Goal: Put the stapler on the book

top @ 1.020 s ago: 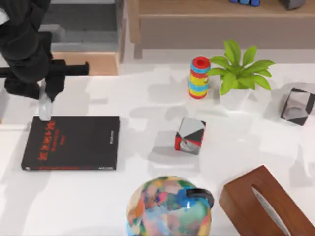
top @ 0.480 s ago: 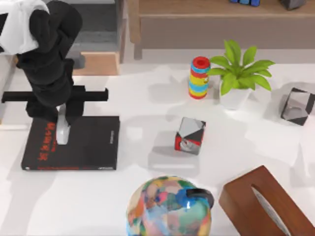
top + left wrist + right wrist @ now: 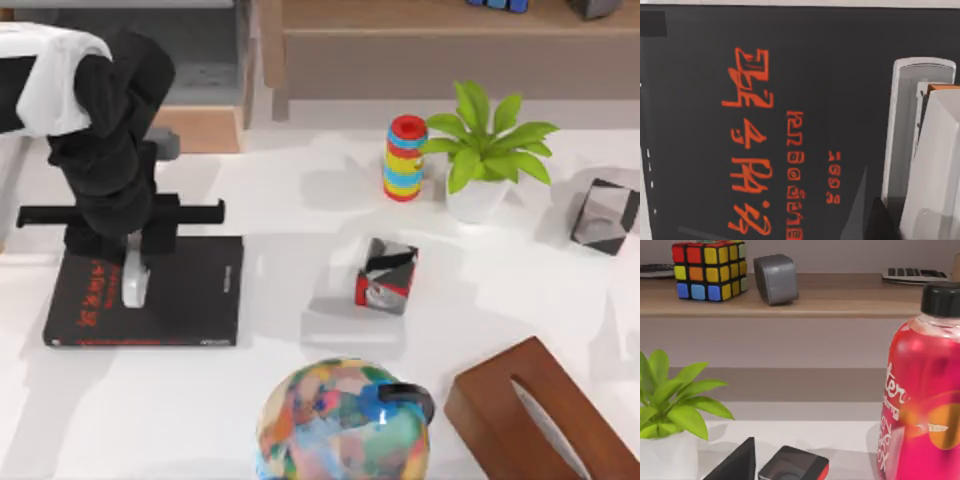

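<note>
The left end effector (image 3: 133,262) is over the left part of the black book (image 3: 190,295) on the table, clenched on the white stapler (image 3: 133,285). The placing step is nearly done. Next it likely needs to let go and lift straight up.

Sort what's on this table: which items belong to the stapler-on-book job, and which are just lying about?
Belongs to the job:
- stapler, over the book, under the left gripper
- book, at the table's left

Lying about:
- red, grey and black cube
- ring stack
- potted plant
- second cube
- colourful globe
- wooden box
- red bottle
</note>
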### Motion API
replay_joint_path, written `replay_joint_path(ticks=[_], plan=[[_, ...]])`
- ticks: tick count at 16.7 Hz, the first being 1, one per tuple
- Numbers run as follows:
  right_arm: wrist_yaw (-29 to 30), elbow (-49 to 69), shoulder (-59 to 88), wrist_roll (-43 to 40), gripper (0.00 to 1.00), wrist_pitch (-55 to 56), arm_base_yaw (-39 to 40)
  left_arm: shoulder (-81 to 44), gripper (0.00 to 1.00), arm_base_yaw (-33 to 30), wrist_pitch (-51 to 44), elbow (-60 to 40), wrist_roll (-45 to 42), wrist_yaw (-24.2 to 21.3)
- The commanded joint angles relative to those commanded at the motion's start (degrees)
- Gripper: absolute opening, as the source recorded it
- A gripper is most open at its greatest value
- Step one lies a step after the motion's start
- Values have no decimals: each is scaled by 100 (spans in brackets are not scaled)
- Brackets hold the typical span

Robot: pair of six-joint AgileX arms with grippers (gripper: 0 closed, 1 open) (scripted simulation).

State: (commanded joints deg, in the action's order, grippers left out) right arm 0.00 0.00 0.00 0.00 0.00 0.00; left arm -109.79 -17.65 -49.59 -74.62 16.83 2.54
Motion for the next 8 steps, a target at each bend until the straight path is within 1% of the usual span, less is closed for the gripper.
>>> replay_joint_path(ticks=[4,8], plan=[[0,0,0,0,100,0,0,-11,0,0,25,15,-1,0],[0,0,0,0,100,0,0,-11,30,0,25,15,-1,0]])
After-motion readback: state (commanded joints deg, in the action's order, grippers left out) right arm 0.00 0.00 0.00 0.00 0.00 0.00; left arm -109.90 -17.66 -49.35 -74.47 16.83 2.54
